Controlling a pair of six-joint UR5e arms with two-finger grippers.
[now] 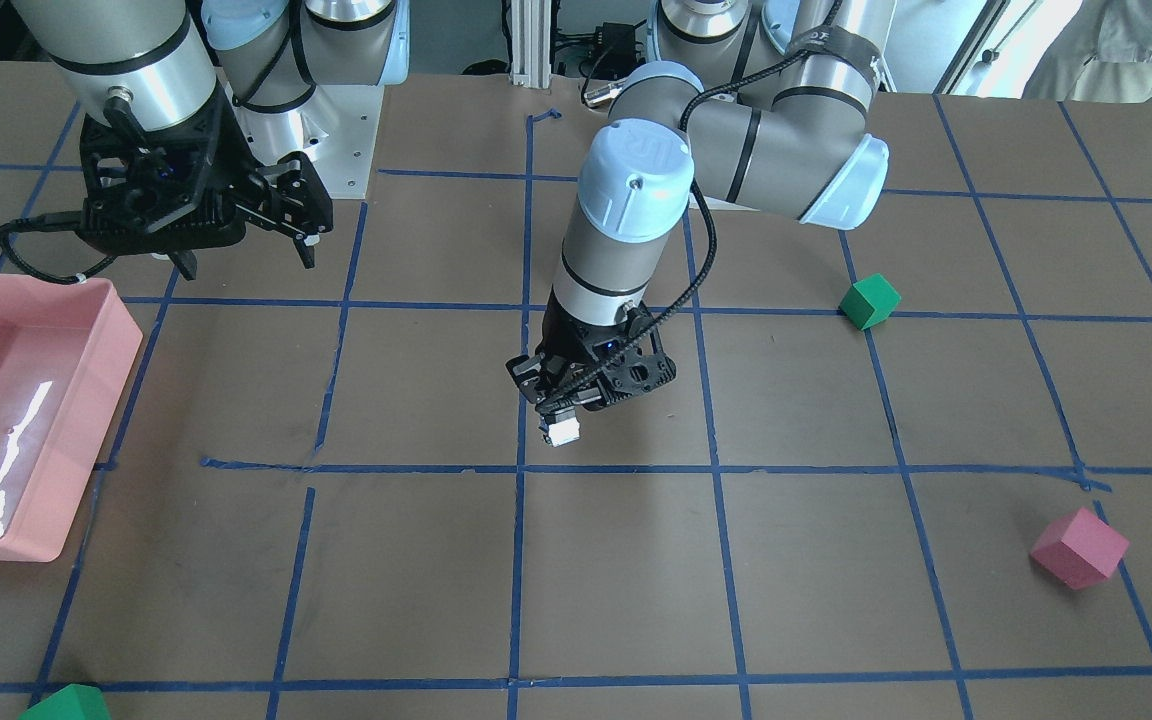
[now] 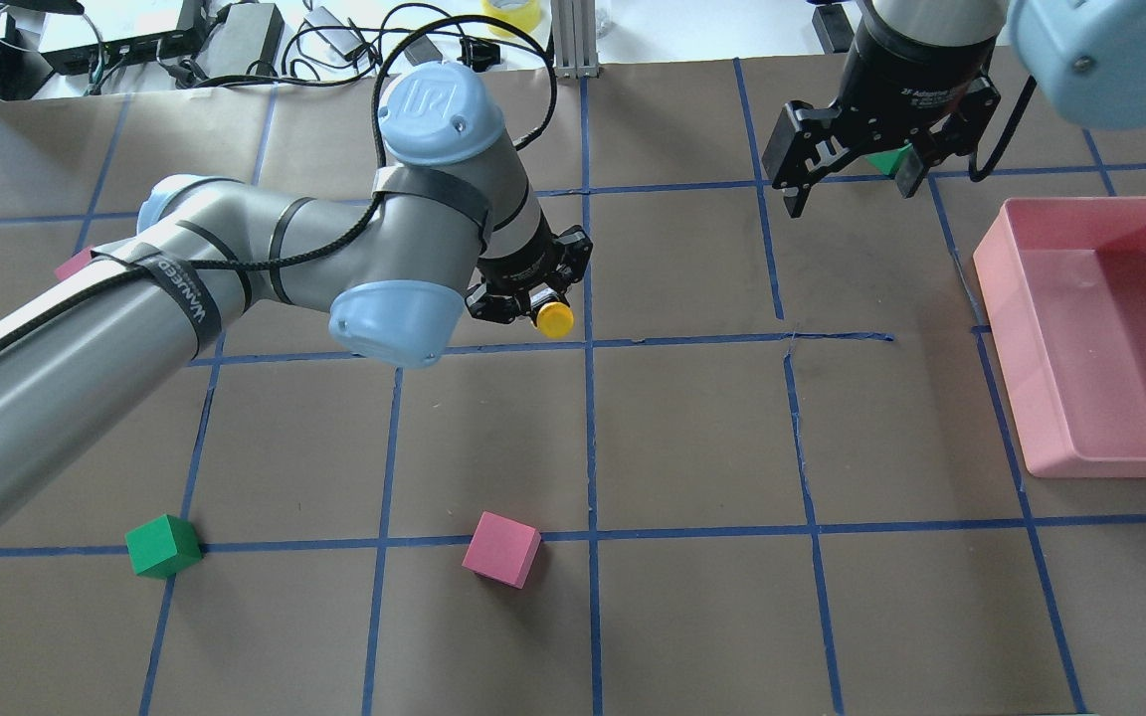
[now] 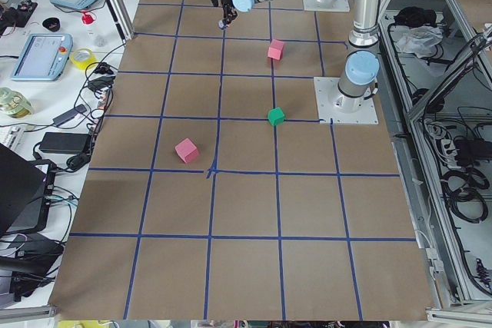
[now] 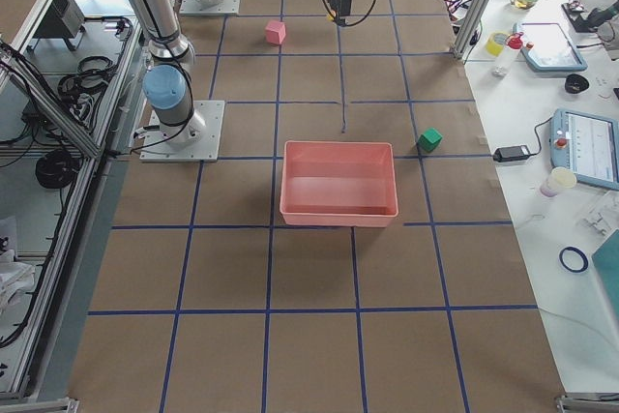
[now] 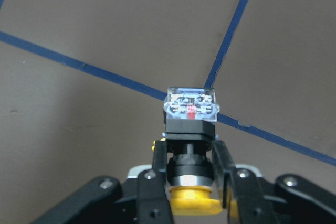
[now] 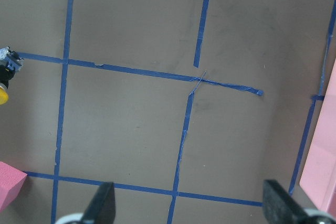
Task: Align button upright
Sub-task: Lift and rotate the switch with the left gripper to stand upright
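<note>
Brown taped tabletop (image 1: 416, 560), mid-frame: left jaws grip button (image 5: 190, 109), base toward front camera, on its side; advise squaring wrist before lowering. Right jaws open.

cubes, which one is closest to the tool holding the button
The pink cube on the robot's side of the left tool; the other pink cube and both green cubes lie farther away.

From the front, you cannot see the yellow cap of the small push-button switch (image 1: 563, 431); the black left gripper (image 1: 558, 414) covers it.
</note>
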